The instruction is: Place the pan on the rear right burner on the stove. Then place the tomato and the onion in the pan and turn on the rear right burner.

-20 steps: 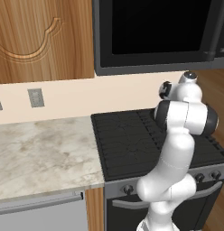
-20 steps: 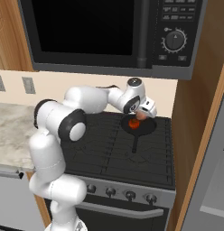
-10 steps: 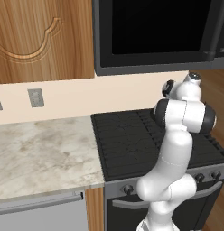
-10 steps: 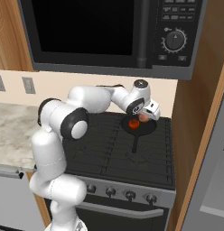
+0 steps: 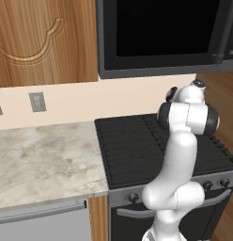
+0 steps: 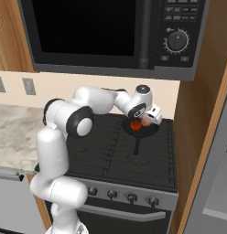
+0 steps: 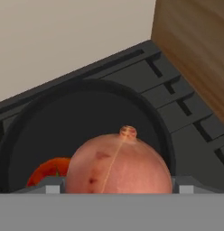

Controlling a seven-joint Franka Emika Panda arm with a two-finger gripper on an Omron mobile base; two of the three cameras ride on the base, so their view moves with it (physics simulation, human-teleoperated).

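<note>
Matte black, the pan [image 6: 142, 129] sat on the rear right burner [image 7: 177, 97] of the stove [image 6: 106, 155], its thin handle pointing toward the front knobs. Inside the pan, toward its left side in the right base view, the tomato [image 6: 135, 124] already lay. Just beside it and a little higher, the onion [image 7: 119, 164] sat between the spread fingers of the end effector [image 6: 147, 121], which was held wide around it over the pan; whether the onion had touched the pan floor could not be told.

By my judgement the pan and tomato steps were done, the onion was at the point of release, and the burner knob [image 6: 152, 200] on the stove front was still untouched.

Against the frame a second before, the hand had shifted slightly to the right and turned over the pan, with the forearm following; the pan and tomato had not moved, and the jaws stood equally wide. Above the stove hung the black microwave [image 6: 110, 36], with a wooden cabinet side [image 7: 195, 49] to the pan's right.
</note>
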